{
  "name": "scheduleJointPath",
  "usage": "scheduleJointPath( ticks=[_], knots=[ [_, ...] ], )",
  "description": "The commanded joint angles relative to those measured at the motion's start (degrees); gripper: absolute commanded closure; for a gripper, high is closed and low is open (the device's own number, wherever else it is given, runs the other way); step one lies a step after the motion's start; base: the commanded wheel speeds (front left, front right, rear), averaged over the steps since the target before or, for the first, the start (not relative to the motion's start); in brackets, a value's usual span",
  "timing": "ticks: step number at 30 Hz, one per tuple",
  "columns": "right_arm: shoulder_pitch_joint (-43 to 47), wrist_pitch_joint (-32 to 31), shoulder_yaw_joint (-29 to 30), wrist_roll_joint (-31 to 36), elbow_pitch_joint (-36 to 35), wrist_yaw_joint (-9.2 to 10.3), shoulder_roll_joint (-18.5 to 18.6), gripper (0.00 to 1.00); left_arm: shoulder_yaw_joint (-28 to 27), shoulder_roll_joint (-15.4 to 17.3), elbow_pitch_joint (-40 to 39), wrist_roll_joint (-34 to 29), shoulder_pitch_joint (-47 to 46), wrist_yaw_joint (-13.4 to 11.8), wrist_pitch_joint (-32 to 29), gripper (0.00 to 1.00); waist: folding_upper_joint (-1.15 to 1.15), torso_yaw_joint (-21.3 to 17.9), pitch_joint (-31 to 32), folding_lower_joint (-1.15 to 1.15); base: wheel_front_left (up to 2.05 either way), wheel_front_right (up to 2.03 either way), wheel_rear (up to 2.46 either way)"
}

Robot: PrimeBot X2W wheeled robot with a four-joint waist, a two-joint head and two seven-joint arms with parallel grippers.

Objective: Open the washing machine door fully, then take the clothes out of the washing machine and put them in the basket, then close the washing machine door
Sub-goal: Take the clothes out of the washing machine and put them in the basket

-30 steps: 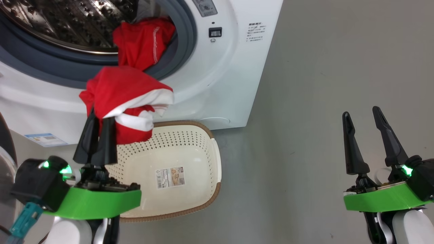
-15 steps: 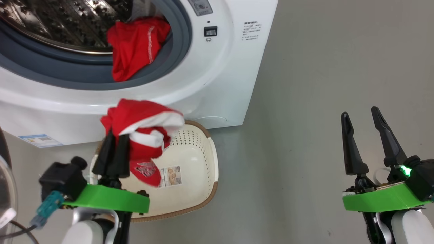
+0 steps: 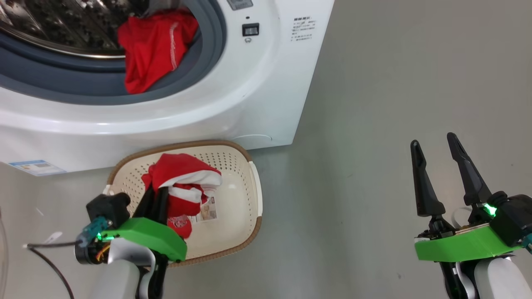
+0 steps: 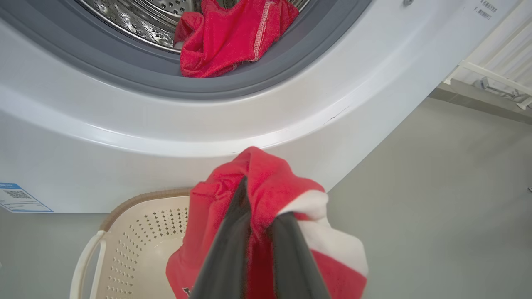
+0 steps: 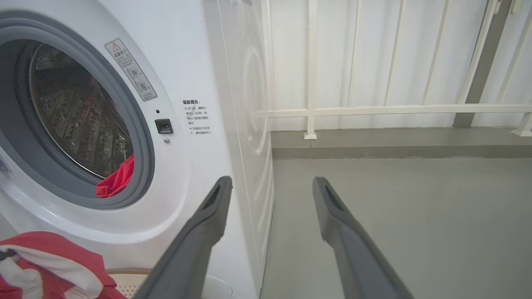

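Bright even light; glare on washing machine [image 4: 266, 139]

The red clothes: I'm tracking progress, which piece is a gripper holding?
The red-and-white piece over the basket, pinched by the left gripper; the other red piece hangs over the grey gasket, untouched.

Red clothes hanging at the washing machine [image 3: 257, 95] and over the basket [image 3: 239, 220].
A bunched red-and-white garment [image 3: 178, 172] is dangling into the cream perforated basket, which is sitting against the white machine's front; another red garment [image 3: 149, 50] is spilling from the machine's open mouth.
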State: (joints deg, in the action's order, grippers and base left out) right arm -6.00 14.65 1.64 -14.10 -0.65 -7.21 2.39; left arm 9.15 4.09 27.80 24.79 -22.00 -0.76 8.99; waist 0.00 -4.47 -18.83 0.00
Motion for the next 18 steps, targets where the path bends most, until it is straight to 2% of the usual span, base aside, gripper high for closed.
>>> scheduleJointPath(
  ticks=[1,2,5,6,10,18],
  knots=[
    [-0.73,0.35,-1.42,0.00,-1.37,-0.28,0.49,0.00,-1.40,0.70,2.78,0.05,-2.72,0.57,0.40,1.00,0.00,-0.42,-1.01,0.00,0.00,0.00,0.00],
    [-0.73,0.35,-1.42,0.00,-1.37,-0.28,0.49,0.00,-1.40,0.70,2.78,0.05,-2.72,0.57,0.40,1.00,0.00,-0.42,-1.01,0.00,0.00,0.00,0.00],
    [-1.30,0.35,-1.50,-0.17,-1.45,-0.28,0.49,0.00,-0.95,0.72,11.20,0.19,-6.57,1.37,0.31,1.00,0.00,-0.79,-2.50,0.00,0.00,0.00,0.00],
    [-1.30,0.35,-1.50,-0.17,-1.45,-0.28,0.49,0.00,-0.95,0.72,11.20,0.19,-6.57,1.37,0.31,1.00,0.00,-0.79,-2.50,0.00,0.00,0.00,0.00],
    [-2.04,0.35,-1.88,-0.32,-1.32,-0.28,0.49,0.00,-0.78,0.36,19.29,1.26,-10.21,2.41,-0.30,1.00,0.00,-1.28,-3.85,0.00,0.00,0.00,0.00],
    [-3.59,0.35,-2.54,-0.58,-0.91,-0.28,0.49,0.00,0.66,-0.21,33.16,1.59,-17.23,2.95,-2.54,1.00,0.00,-2.50,-6.71,0.00,0.00,0.00,0.00]
  ],
)
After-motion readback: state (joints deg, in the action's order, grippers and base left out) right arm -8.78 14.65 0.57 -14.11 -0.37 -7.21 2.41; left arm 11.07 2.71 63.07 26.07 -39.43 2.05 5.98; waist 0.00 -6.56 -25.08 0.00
